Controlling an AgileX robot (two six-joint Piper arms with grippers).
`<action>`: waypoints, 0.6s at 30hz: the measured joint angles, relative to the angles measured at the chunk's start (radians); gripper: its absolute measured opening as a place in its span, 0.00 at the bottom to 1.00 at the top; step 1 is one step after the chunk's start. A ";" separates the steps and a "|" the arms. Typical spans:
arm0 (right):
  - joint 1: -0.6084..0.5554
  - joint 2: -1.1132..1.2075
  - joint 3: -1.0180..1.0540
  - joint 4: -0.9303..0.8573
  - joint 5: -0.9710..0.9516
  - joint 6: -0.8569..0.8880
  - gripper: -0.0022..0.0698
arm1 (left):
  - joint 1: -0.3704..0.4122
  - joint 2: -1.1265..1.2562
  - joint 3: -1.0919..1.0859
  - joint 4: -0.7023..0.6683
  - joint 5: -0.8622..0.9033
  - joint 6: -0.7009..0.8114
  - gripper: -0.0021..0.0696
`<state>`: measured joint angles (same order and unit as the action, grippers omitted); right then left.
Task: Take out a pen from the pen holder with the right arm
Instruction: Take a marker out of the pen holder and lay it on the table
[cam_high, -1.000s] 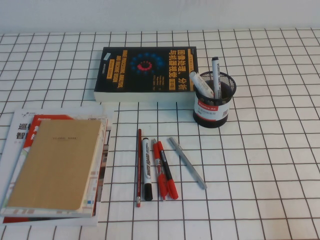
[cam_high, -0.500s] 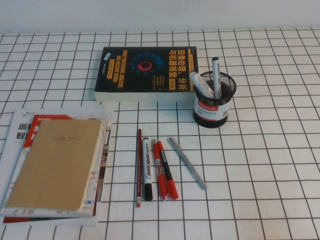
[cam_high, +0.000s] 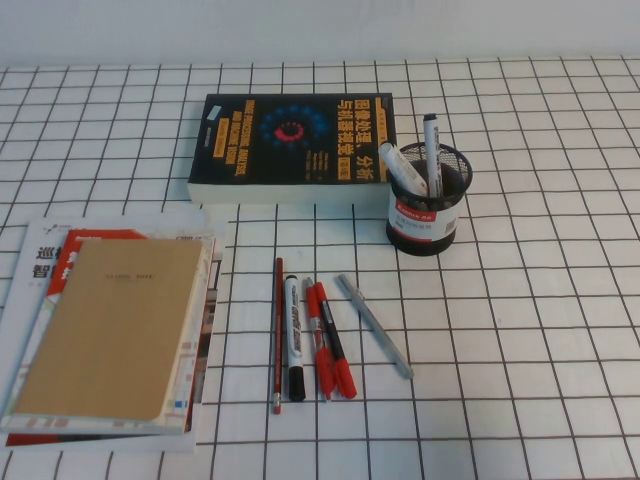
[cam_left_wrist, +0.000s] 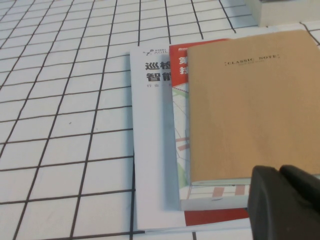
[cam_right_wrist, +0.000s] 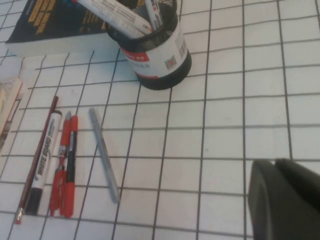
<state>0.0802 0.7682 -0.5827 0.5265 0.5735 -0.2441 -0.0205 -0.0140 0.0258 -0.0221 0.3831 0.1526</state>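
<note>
A black mesh pen holder (cam_high: 428, 200) stands right of centre on the gridded table, with a white marker (cam_high: 402, 168) leaning in it and a dark-capped pen (cam_high: 432, 155) upright; it shows too in the right wrist view as the pen holder (cam_right_wrist: 159, 52). No arm appears in the high view. My right gripper (cam_right_wrist: 276, 164) is shut and empty, hanging over bare table well short of the holder. My left gripper (cam_left_wrist: 281, 170) is shut and empty, at the near edge of a tan notebook (cam_left_wrist: 250, 100).
A dark book (cam_high: 292, 148) lies left of the holder. Several pens lie in a row at the table's middle: a red pencil (cam_high: 278, 335), a white marker (cam_high: 293, 338), two red pens (cam_high: 328, 340) and a grey pen (cam_high: 374, 326). The tan notebook (cam_high: 115, 325) tops a stack of booklets at front left.
</note>
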 joint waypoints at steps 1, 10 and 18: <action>0.006 0.040 -0.031 0.028 -0.015 -0.038 0.01 | 0.000 0.000 0.000 0.000 0.000 0.000 0.02; 0.192 0.410 -0.286 0.085 -0.076 -0.145 0.01 | 0.000 0.000 0.000 0.000 0.000 0.000 0.02; 0.297 0.679 -0.461 0.069 -0.206 -0.148 0.01 | 0.000 0.000 0.000 0.000 0.000 0.000 0.02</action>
<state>0.3772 1.4471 -1.0437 0.5955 0.3671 -0.3917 -0.0205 -0.0140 0.0258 -0.0221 0.3831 0.1526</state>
